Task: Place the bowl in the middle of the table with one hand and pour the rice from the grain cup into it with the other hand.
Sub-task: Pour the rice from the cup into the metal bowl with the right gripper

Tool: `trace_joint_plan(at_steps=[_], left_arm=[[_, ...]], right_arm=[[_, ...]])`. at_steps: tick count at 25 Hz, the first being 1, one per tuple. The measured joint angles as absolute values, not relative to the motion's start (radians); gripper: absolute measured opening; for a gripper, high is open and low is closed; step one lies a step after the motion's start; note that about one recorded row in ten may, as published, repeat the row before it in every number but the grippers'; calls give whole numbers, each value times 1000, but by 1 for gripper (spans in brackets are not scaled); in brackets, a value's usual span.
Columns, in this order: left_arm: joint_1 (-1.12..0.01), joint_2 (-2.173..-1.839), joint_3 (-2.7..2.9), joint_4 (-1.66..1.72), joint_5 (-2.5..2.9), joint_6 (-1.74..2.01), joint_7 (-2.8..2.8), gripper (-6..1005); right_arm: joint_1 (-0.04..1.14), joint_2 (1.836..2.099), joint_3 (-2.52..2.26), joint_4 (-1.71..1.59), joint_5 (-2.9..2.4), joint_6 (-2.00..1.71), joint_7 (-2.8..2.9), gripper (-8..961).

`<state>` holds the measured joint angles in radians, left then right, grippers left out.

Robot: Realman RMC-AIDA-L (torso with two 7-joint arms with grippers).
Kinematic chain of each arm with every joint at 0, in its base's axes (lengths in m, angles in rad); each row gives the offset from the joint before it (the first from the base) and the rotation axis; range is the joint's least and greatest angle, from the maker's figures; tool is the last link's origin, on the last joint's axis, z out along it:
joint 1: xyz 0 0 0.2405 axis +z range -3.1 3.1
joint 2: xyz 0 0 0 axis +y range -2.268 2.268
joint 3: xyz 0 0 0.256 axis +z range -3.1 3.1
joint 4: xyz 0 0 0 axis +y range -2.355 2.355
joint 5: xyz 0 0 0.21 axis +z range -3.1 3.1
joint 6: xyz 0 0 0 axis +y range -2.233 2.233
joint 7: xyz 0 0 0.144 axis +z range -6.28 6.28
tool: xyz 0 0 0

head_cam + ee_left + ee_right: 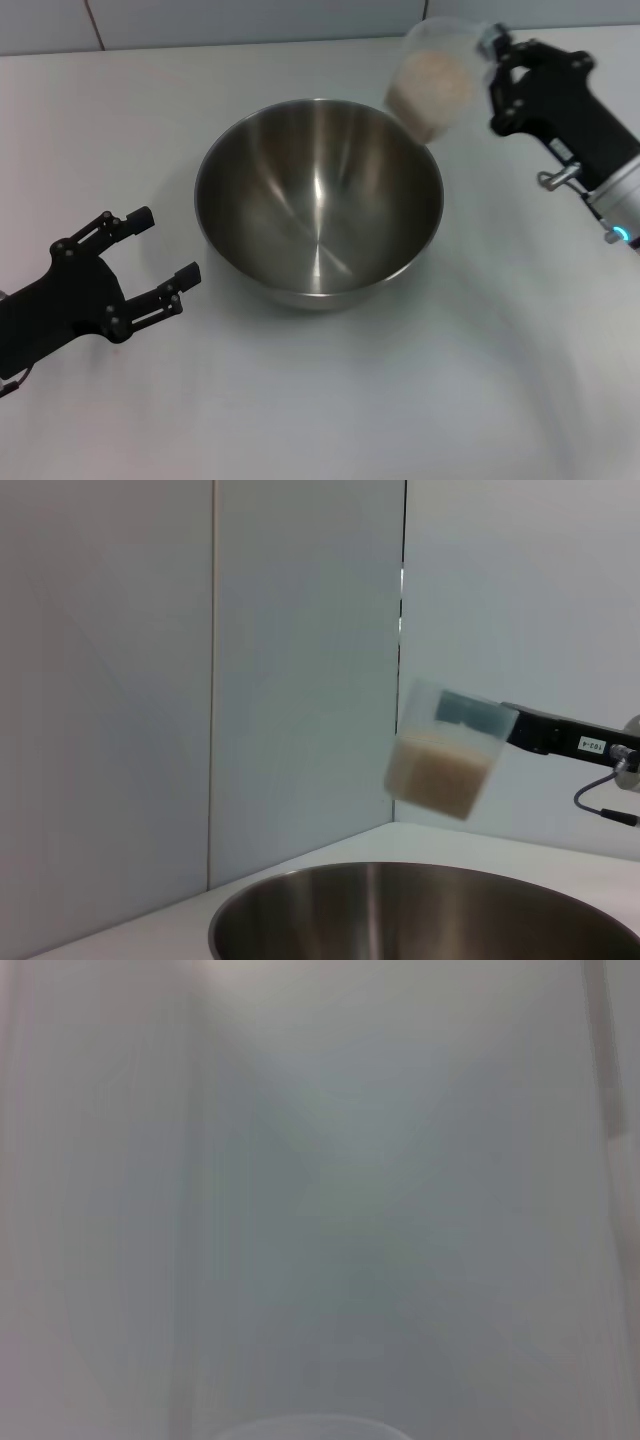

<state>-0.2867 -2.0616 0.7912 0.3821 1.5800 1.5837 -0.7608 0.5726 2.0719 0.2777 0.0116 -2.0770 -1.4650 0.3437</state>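
The large steel bowl [318, 205] stands on the white table [400, 400] near its middle and looks empty inside. My right gripper [492, 75] is shut on the clear grain cup [432, 75], held in the air just past the bowl's far right rim, tilted a little. Beige rice [430, 92] fills its lower half. The left wrist view shows the cup [445, 755] with rice [435, 775] above the bowl's rim [330, 885]. My left gripper [160, 250] is open and empty, just left of the bowl, apart from it.
A pale wall [250, 20] runs along the table's far edge. The right wrist view shows only pale wall and the curved top of the cup's rim [310, 1425].
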Motion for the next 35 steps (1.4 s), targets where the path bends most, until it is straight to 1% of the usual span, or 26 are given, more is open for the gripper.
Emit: trace_joint_plan(at_steps=[6,13,25,35], left_arm=[[-279,-2061,792,382,1580,1593,-756,860],[-263,-2055,792,389,1581,1610,-754,860],[-258,-2053,793,390,1583,1612,-752,859],[-259,-2051,786,390,1583,1597,-754,859]], right_arm=[[671,2068,274,-52,-2323,-1459,466,8],[720,2072,263,-57,-2404,-1421,473,8],[741,2072,262,-73,-2403,-1381,427,9],[746,2078,267,-55,-2395,-1376,-50,9]])
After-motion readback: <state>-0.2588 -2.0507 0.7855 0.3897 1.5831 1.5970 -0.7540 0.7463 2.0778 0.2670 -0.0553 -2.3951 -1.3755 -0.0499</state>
